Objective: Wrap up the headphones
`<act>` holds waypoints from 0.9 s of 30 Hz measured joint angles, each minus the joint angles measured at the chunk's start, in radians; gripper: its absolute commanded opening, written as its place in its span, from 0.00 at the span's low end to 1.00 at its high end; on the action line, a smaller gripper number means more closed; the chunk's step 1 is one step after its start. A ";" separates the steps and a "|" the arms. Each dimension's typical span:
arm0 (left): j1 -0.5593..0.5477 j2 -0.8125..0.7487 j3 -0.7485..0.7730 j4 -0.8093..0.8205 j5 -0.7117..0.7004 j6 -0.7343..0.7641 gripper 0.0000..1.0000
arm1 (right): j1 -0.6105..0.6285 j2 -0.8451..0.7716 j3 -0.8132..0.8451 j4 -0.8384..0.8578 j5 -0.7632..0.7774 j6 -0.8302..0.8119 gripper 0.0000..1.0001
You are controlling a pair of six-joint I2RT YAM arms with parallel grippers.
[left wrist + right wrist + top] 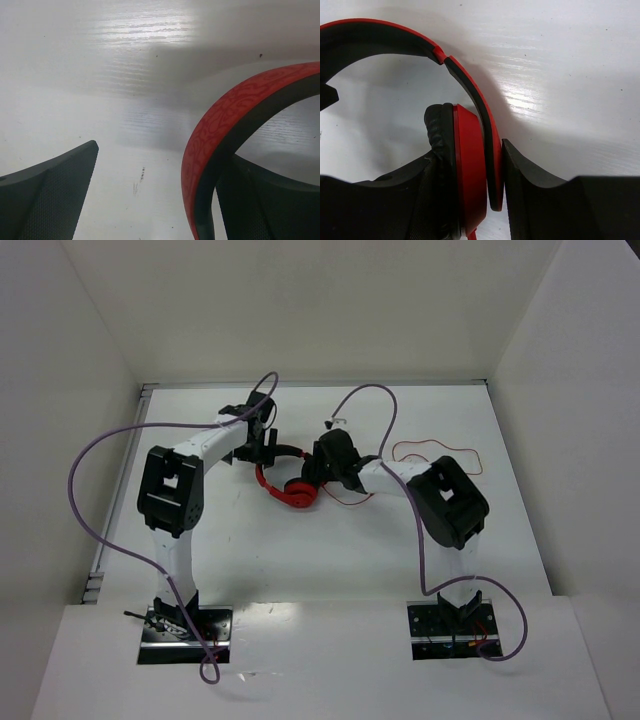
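Observation:
The red headphones [290, 488] lie at mid-table, one round ear cup [301, 495] facing up. Their thin red cord [440, 450] loops off to the right. My right gripper [335, 468] is shut on the other ear cup [469, 175] and the headband's end [492, 165], pinched between its two black fingers [545, 200]. My left gripper [262, 447] is open and straddles the headband [215, 130]. The band stands close against its right finger [270, 200], while the left finger [50, 192] is well apart from it.
Thick purple robot cables [90, 455] arc over the left side and from the right arm [385, 400]. White walls enclose the white table [300, 560] on three sides. Both arm bases [185, 625] sit at the near edge.

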 measured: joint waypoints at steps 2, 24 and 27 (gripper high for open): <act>0.000 0.000 0.000 -0.001 -0.010 0.010 0.99 | 0.000 -0.004 -0.008 0.010 -0.002 -0.001 0.29; -0.004 0.005 0.000 0.004 0.022 0.017 0.65 | -0.002 -0.004 -0.021 0.043 -0.034 0.000 0.29; -0.009 0.017 0.009 0.004 0.043 0.016 0.55 | -0.002 -0.004 -0.021 0.044 -0.034 0.000 0.29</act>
